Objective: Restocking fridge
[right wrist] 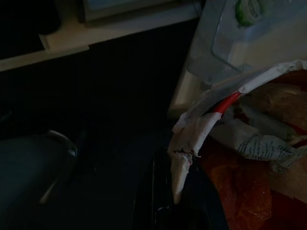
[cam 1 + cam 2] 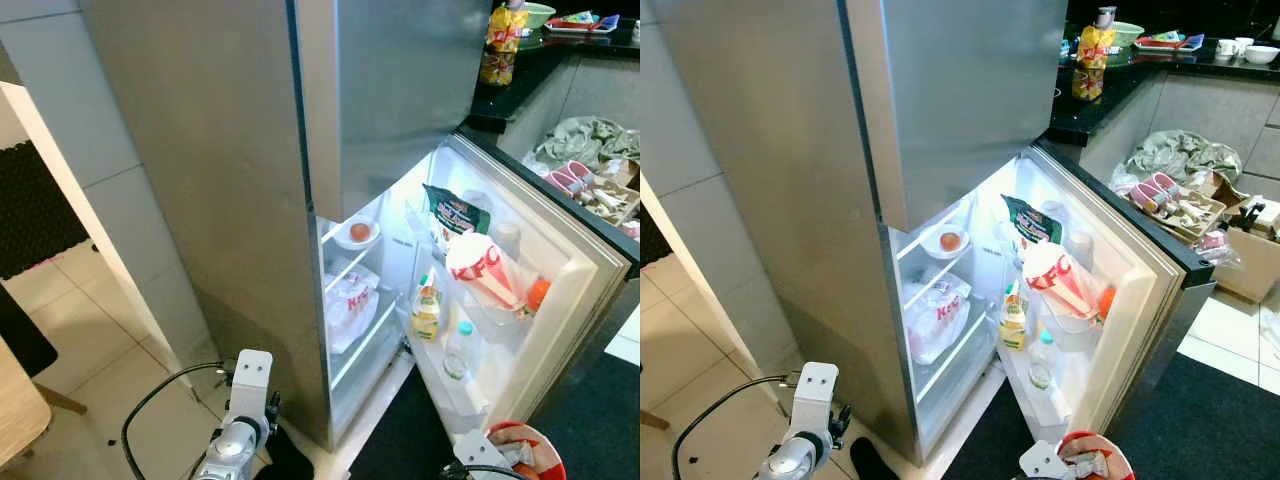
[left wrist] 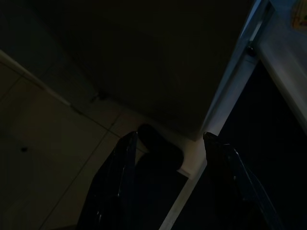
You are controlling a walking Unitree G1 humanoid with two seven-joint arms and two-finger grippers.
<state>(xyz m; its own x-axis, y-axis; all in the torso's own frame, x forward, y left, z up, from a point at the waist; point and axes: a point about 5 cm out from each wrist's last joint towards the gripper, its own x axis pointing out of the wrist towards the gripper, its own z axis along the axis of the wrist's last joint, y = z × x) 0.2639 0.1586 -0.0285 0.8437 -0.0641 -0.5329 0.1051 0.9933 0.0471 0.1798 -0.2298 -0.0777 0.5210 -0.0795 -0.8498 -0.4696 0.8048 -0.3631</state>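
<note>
Right pincer point(image 1: 180, 191) clamped on paper bucket point(image 1: 249, 143)

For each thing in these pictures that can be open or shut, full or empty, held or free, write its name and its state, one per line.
Lower fridge door: swung wide open.
Upper fridge door: shut.
Door rack: stocked with bottles and a KFC bag.
Inner shelves: holding a bowl and a KFC bag.
Left gripper: open, empty, hanging low.
Right gripper: shut on red-and-white paper bucket.
</note>
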